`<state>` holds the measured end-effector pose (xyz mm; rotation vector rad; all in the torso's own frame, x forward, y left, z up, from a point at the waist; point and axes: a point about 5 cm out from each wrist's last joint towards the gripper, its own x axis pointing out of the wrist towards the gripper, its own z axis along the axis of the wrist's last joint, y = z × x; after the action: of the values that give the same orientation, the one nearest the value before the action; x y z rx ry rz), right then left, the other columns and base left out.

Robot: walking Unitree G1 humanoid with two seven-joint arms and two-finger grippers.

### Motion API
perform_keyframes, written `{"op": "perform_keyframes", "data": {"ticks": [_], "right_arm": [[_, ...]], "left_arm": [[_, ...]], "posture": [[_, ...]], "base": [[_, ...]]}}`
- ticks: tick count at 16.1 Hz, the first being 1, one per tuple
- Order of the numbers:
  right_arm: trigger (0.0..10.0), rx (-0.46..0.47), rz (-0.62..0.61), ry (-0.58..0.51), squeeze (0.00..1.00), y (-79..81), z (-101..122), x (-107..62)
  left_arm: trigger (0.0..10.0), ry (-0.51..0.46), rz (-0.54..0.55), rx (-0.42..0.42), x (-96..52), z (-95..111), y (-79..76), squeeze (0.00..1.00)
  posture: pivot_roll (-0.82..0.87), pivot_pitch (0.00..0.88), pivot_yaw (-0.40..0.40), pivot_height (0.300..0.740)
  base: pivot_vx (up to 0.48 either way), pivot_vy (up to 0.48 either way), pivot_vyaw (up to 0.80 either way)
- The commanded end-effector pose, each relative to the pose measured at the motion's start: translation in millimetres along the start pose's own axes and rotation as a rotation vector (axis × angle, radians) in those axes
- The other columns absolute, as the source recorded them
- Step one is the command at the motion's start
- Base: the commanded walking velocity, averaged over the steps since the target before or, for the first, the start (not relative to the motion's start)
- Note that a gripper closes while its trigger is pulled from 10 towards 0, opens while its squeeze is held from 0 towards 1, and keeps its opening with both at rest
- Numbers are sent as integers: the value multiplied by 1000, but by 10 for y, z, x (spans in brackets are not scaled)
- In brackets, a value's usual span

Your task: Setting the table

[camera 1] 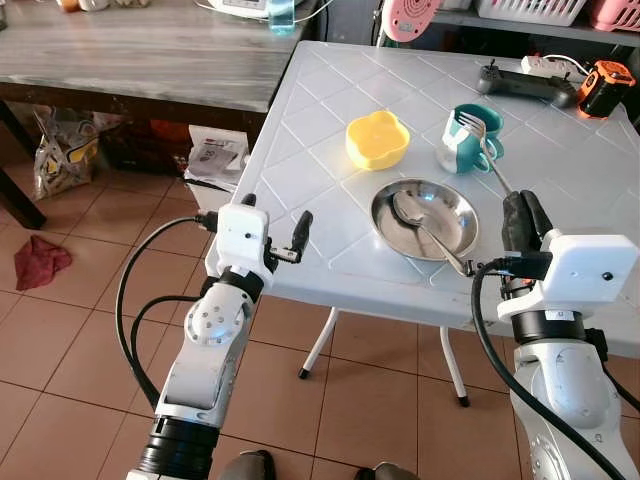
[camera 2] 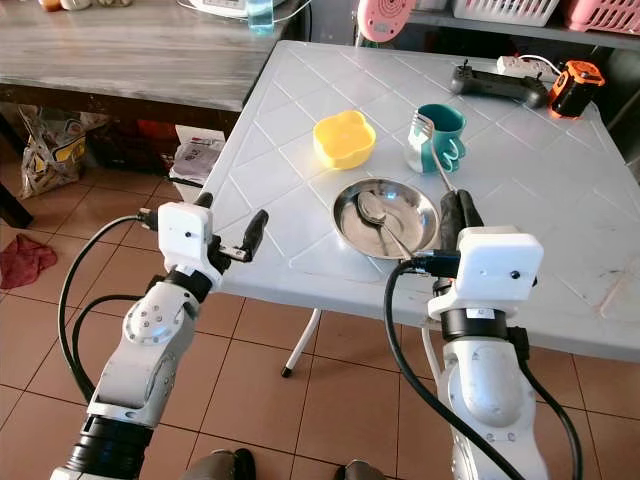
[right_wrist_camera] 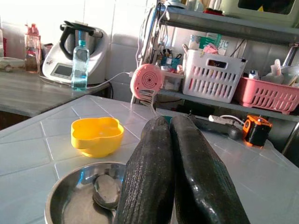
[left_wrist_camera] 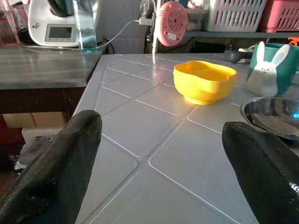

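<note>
A steel plate [camera 1: 456, 206] with a spoon [camera 1: 407, 210] in it lies near the front edge of the white plastic table [camera 1: 310, 170]. Behind the plate stand a yellow bowl [camera 1: 377, 139] and a teal mug [camera 1: 470, 138]. My left gripper [camera 1: 275, 220] hovers open at the table's front left edge, its fingers [left_wrist_camera: 60, 172] wide apart and pointing toward the bowl [left_wrist_camera: 204, 81]. My right gripper [camera 1: 525, 220] is shut on a fork, just right of the plate; its closed fingers [right_wrist_camera: 154, 163] point toward the mug.
A black controller [camera 1: 520, 83] and an orange-black device [camera 1: 605, 88] lie at the table's far right. A wooden counter [camera 1: 140, 50] stands to the left, with bags beneath it. A red cloth [camera 1: 40, 262] lies on the tiled floor.
</note>
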<state>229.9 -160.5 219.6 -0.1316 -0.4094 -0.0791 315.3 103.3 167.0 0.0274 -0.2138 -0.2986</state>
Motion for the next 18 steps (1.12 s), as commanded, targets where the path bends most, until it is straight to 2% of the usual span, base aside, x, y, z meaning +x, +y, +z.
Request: {"op": "perform_keyframes", "data": {"ticks": [1,7,8,9,10,12,18], "right_arm": [[0,-11,-16,-4,0,-39,-5,-6],[0,-16,-44,2,0,-89,-16,-17],[3647,-16,-46,5,0,-92,-19,-24],[6118,-17,-47,7,0,-96,-23,-28],[10000,-17,-49,10,0,-101,-27,-32],[10000,-16,-59,30,0,-121,-54,-42],[10000,-11,-55,33,0,-120,-59,-45]], "left_arm": [[10000,20,7,13,4,-24,-8,0],[10000,14,1,28,13,-13,1,0],[10000,20,5,24,16,-16,9,0],[10000,21,3,22,18,-17,11,0],[10000,21,-2,21,19,-17,11,0],[10000,27,-15,9,32,-18,1,0],[10000,28,-20,7,34,-18,-7,0]], "posture": [[11,139,-16,714],[9,141,-14,714],[10,140,-14,714],[10,140,-14,714],[10,140,-14,714],[11,138,-15,714],[7,137,-17,714]], "base": [[0,0,0],[0,0,0],[0,0,0],[0,0,0],[0,0,0],[0,0,0],[0,0,-667]]}}
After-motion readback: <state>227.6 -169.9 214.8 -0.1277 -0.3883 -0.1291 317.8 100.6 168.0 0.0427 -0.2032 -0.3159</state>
